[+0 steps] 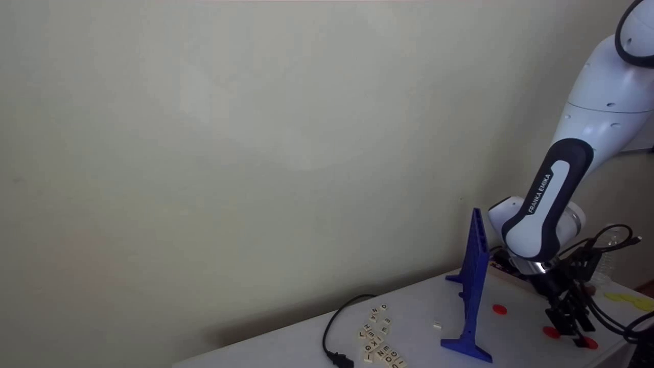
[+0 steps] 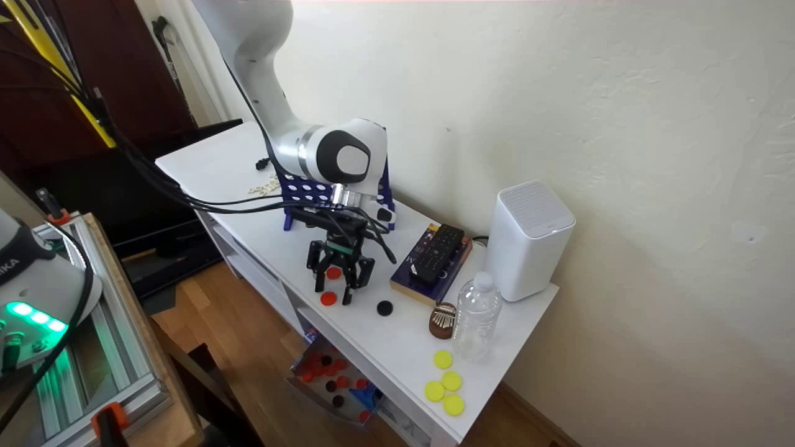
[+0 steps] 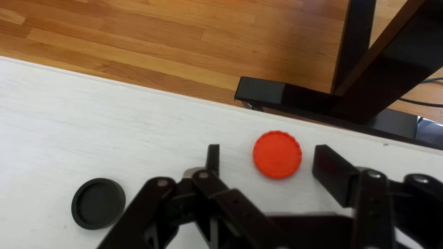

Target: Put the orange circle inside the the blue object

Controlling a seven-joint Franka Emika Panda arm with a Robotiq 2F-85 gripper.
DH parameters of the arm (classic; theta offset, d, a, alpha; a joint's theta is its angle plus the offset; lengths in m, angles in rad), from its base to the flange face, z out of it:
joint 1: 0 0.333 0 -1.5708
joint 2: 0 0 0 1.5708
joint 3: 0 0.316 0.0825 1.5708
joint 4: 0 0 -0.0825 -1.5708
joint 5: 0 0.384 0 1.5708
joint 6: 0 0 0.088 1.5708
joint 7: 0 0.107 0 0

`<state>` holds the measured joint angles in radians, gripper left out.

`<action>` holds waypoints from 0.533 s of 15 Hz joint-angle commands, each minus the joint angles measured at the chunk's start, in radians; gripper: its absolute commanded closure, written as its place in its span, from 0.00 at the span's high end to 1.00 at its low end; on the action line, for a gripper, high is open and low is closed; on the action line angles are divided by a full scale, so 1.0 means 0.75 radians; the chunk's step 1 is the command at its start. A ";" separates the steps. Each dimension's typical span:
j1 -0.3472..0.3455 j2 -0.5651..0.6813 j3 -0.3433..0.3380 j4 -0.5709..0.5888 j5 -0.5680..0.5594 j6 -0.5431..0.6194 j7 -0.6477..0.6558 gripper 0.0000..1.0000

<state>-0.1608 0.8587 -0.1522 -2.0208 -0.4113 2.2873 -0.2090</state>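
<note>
While the claw (image 3: 265, 156) holds nothing, its jaws spread partway, one orange-red disc (image 3: 277, 154), ridged at the rim, lies flat on the white desk (image 3: 138, 117) between the fingers (image 3: 213, 157), a gap showing on either side in the wrist view; one black disc (image 3: 98, 204) near. One blue upright rack (image 1: 476, 266), perforated, on splayed feet, stands on the same desk apart from the claw, another red disc (image 1: 499, 309) between them in an exterior view; four yellow discs (image 2: 452, 380) lie near one clear bottle (image 2: 477, 323).

A white table (image 2: 400, 341) bears letter tiles (image 1: 375, 343), red discs (image 1: 499, 309), a blue rack (image 1: 475, 268).
</note>
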 commanded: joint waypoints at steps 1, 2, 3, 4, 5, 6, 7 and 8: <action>0.014 0.055 -0.025 0.046 -0.010 -0.036 -0.018 0.96; 0.016 0.060 -0.031 0.046 -0.016 -0.036 -0.017 0.91; 0.016 0.065 -0.034 0.049 -0.017 -0.038 -0.018 0.83; 0.015 0.072 -0.035 0.055 -0.016 -0.043 -0.017 0.68; 0.014 0.076 -0.033 0.057 -0.015 -0.047 -0.018 0.65; 0.013 0.077 -0.030 0.061 -0.011 -0.053 -0.019 0.59; 0.013 0.078 -0.031 0.066 -0.012 -0.059 -0.019 0.51; 0.013 0.078 -0.032 0.070 -0.012 -0.064 -0.019 0.45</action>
<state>-0.1566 0.8819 -0.1681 -1.9997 -0.4145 2.2567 -0.2101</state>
